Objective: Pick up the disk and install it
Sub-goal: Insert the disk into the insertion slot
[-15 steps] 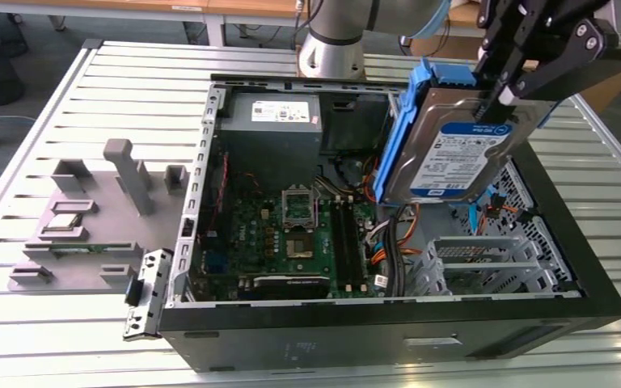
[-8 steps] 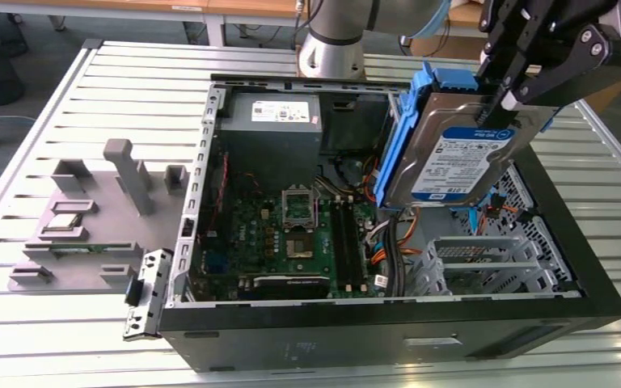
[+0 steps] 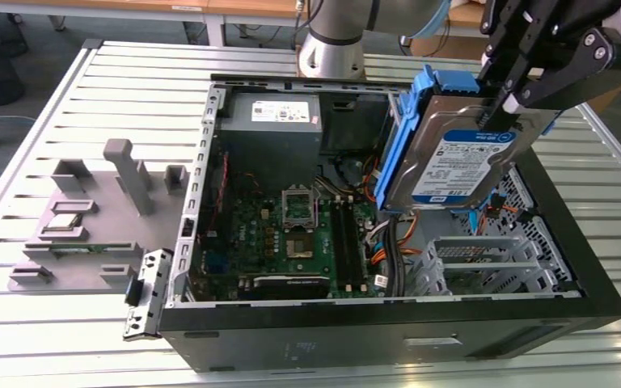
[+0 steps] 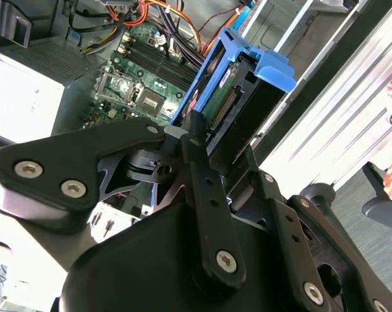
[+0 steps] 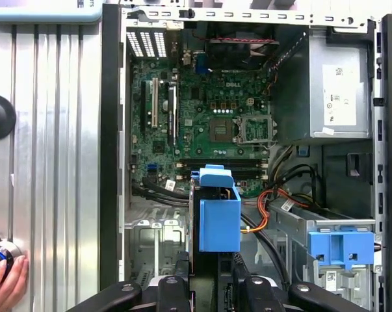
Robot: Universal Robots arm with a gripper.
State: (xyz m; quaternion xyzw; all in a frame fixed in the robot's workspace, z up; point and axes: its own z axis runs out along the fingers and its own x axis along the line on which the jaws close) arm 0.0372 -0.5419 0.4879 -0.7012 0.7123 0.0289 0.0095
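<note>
Disk [image 3: 456, 166] hangs on edge at two o'clock in the exterior view, label side to the camera and blue carrier handle uppermost. It is tilted over the open computer case [image 3: 397, 327]. The slatted metal table [image 3: 62, 343] carries that case, with a grey fixture [image 3: 84, 234] at nine o'clock. Inside the case, the power supply [image 3: 272, 113] lies at twelve o'clock, the motherboard [image 3: 289, 226] at the centre and the grey drive cage [image 3: 483, 259] at four o'clock, below the disk's lower end. The gripper [image 3: 501, 109] comes in from one o'clock, its fingers [image 4: 197, 140] closed tight on the disk's upper end near the handle. In both wrist views the disk [image 5: 220, 221] shows edge-on, label hidden. A blue bracket [image 5: 342, 247] sits on another metal bay. A person's hand [image 5: 4, 286], cut off at the frame edge, touches a small round object that is hard to make out.
</note>
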